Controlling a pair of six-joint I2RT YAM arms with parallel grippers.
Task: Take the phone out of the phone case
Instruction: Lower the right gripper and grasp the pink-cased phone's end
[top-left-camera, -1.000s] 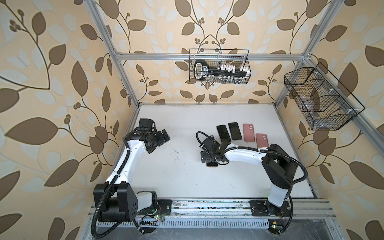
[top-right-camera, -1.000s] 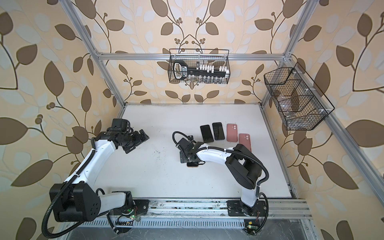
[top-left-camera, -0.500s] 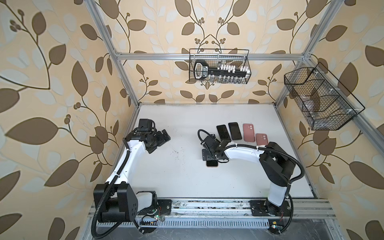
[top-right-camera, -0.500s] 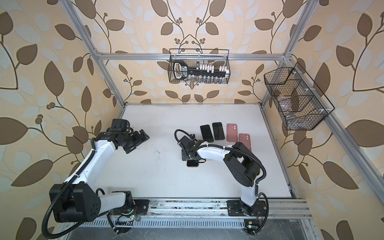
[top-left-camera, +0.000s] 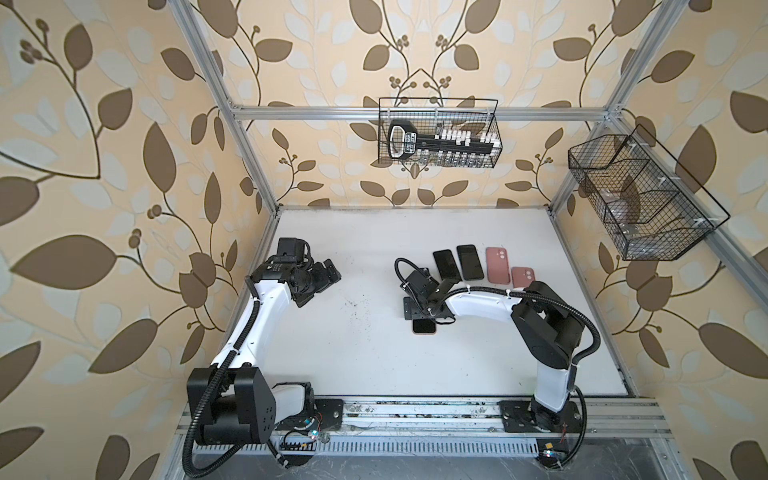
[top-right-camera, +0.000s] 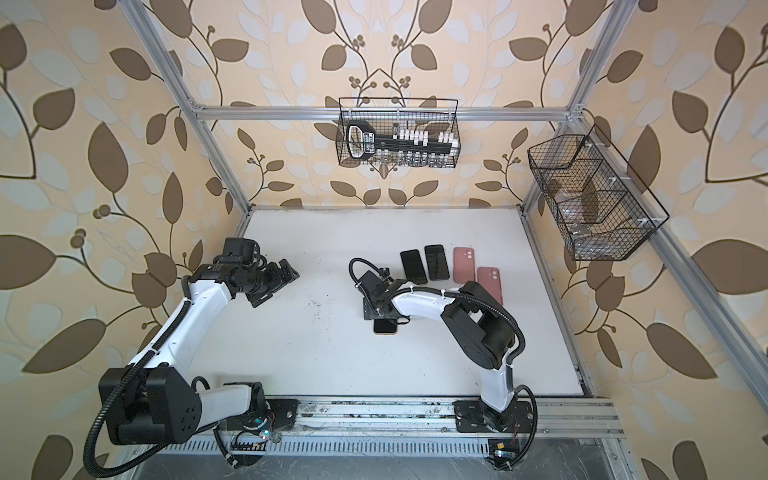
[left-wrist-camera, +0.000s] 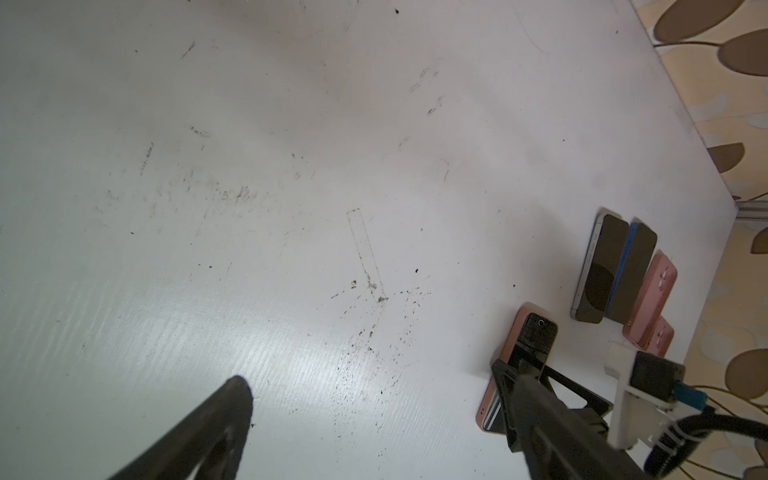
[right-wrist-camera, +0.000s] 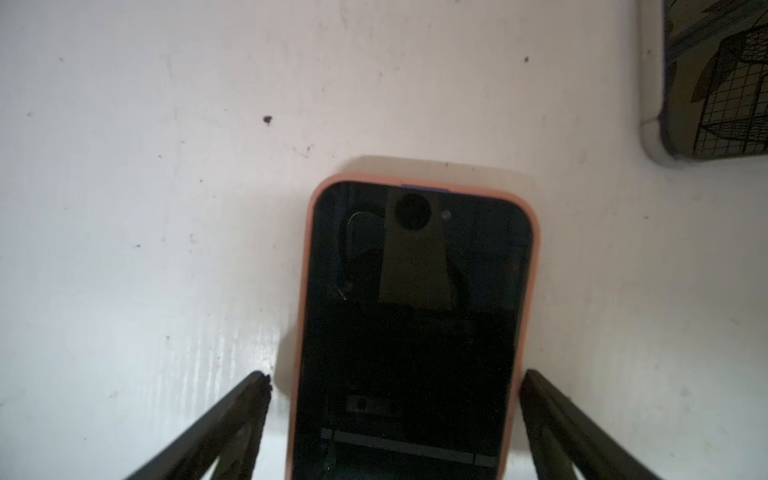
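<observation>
As right tool (right-wrist-camera: 395, 378) straddles it, phone (right-wrist-camera: 411, 332) screen-up, lengthwise between fingers (right-wrist-camera: 232, 424)

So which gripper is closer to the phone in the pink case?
Right. The right gripper is directly over the phone in the pink case, fingers open on either side of it. The left gripper hangs far off, near the left edge of the table.

The flat white tabletop (left-wrist-camera: 291, 124) looked smooth with a faint sheen, scuffed and flecked with dark grit. The black glass-fronted phone (right-wrist-camera: 415, 353) was glossy and mirror-like. Its salmon-pink phone case (right-wrist-camera: 303, 282) looked matt, like soft plastic. The far silver frame bar (top-left-camera: 311, 113) looked like brushed metal.
</observation>
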